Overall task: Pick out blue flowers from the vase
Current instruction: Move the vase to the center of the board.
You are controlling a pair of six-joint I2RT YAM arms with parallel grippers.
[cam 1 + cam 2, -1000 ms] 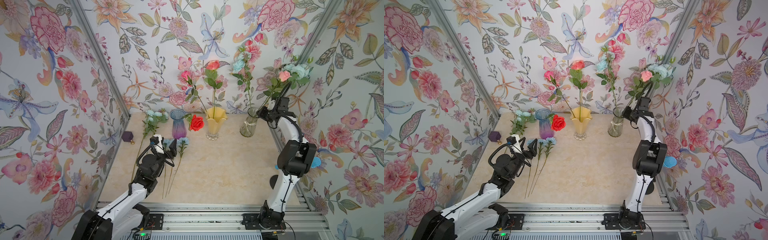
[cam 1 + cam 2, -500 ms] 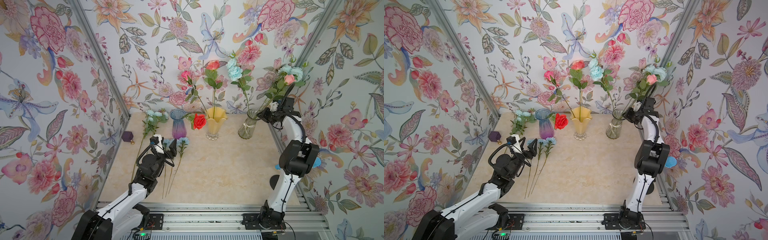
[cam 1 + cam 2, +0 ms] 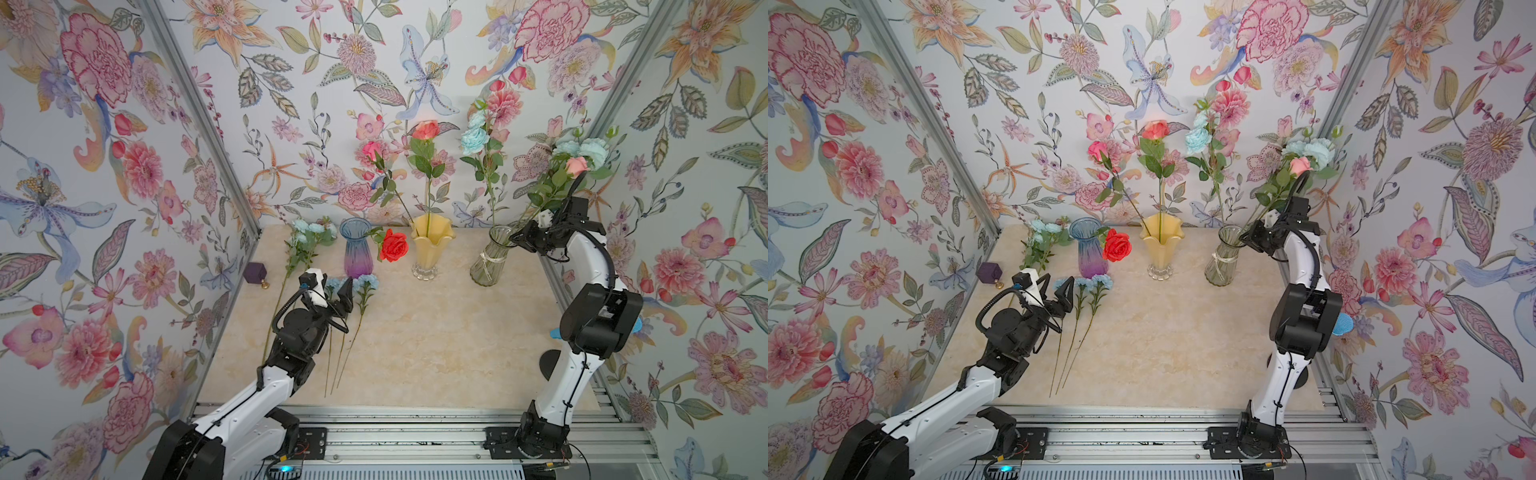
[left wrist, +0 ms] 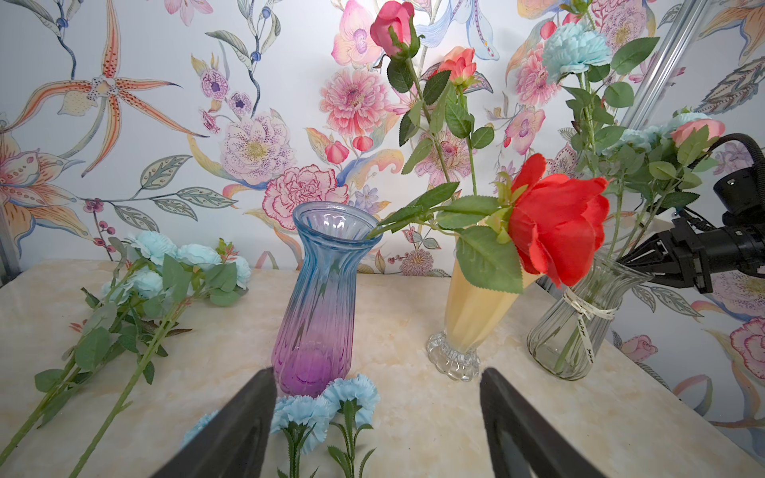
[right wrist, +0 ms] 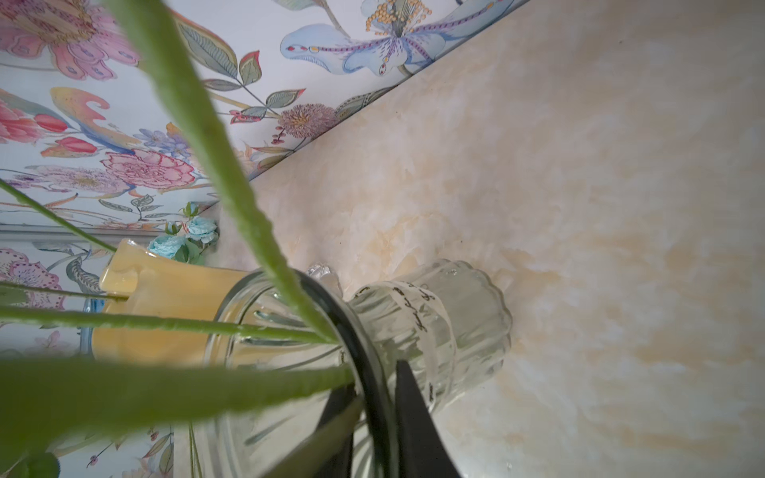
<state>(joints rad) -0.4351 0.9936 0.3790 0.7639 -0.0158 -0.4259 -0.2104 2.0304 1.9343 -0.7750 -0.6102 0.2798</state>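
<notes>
Nearest, the left gripper (image 4: pixel 376 418) hung with jaws wide and empty over three blue stems (image 3: pixel 365 282) lying on the table (image 3: pixel 436 332), and a leafy blue spray (image 3: pixel 309 235) lay beyond them by the side wall, so several picks looked done. Behind these, the blue vase (image 3: pixel 355 249) and the yellow vase (image 3: pixel 430 249) held only roses (image 3: pixel 392 245). Farthest, the right gripper (image 3: pixel 517 239) sat at the clear vase's (image 3: pixel 488 262) mouth with jaws narrow among the stems, though I could not tell whether it gripped one. A tall blue bloom (image 3: pixel 473 139) and a blue cluster (image 3: pixel 586 149) stood in that vase, seemingly the work left.
</notes>
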